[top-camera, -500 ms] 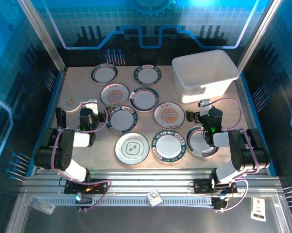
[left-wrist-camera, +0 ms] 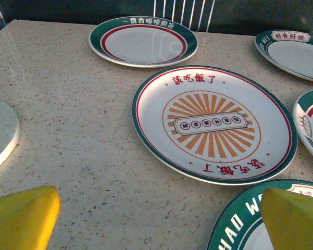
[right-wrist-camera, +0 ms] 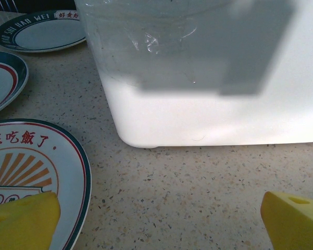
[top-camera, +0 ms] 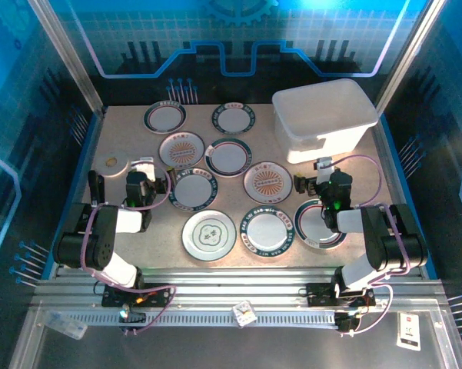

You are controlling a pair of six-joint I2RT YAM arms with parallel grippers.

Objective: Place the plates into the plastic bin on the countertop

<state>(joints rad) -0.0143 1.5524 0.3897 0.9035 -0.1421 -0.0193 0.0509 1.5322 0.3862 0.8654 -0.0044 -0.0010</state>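
Observation:
Several round plates with dark green rims lie flat on the beige speckled countertop (top-camera: 123, 138). Among them are two orange sunburst plates (top-camera: 181, 149) (top-camera: 267, 182) and a grey floral one (top-camera: 209, 234). The white plastic bin (top-camera: 323, 119) stands at the back right with nothing visible in it. My left gripper (top-camera: 144, 169) (left-wrist-camera: 159, 224) is open low over bare countertop, just short of a sunburst plate (left-wrist-camera: 213, 122); its right fingertip (left-wrist-camera: 294, 219) is over the rim of a green plate (left-wrist-camera: 239, 224). My right gripper (top-camera: 323, 173) (right-wrist-camera: 159, 219) is open in front of the bin's wall (right-wrist-camera: 208, 78), holding nothing.
A small plain cream disc (top-camera: 117, 164) (left-wrist-camera: 0, 130) lies left of the left gripper. The right arm's wrist hangs over a plate (top-camera: 320, 223) at the front right. A sunburst plate (right-wrist-camera: 36, 166) sits by the right gripper's left fingertip. A blue frame (top-camera: 88, 154) edges the countertop.

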